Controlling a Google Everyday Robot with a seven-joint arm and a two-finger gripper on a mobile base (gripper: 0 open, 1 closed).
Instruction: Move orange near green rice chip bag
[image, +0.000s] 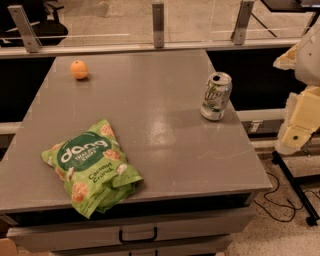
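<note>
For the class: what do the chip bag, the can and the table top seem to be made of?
Chip bag: probably thin plastic film; crinkled, glossy. Can: likely metal; shiny rim. Table: smooth grey, semi-gloss, reflects light; material unclear. Gripper: beside the table's right edge.

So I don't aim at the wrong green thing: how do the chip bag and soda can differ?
The green rice chip bag lies flat and crinkled, front left; the soda can stands upright at right. Bag bright green, can mostly white. Both bear green. The gripper is right of the table.
</note>
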